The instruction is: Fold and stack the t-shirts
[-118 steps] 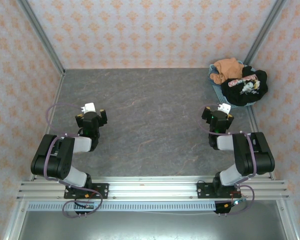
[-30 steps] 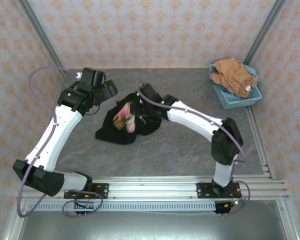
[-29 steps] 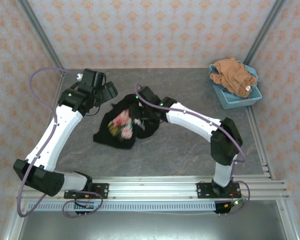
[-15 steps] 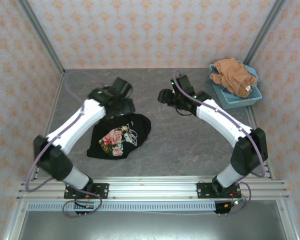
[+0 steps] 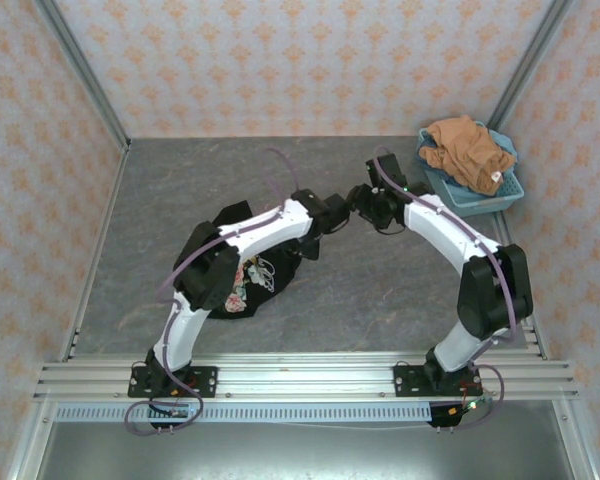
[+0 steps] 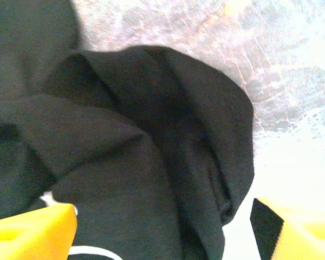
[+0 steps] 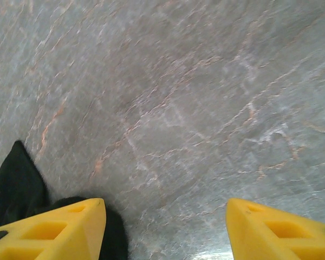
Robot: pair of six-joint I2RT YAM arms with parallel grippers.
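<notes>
The black floral-print t-shirt (image 5: 270,272) lies crumpled on the table left of centre, partly under my left arm. My left gripper (image 5: 332,213) hovers over its right end. In the left wrist view its yellow fingers (image 6: 32,233) stand wide apart, open, with a rounded fold of the black t-shirt (image 6: 151,151) between and below them. My right gripper (image 5: 363,203) faces it from the right, open over bare table, with a corner of the black t-shirt (image 7: 16,181) beside its left finger (image 7: 54,227). The orange-brown t-shirt (image 5: 465,145) is heaped in the basket.
The light-blue plastic basket (image 5: 480,197) stands in the back right corner against the wall frame. Patterned walls enclose the grey stone-look table (image 5: 180,190) on three sides. The two grippers are close together near the table's middle.
The right gripper has let go of the black t-shirt and drawn back to the right. The shirt dropped onto the table, print up. My left arm swung right across it to its right end.
</notes>
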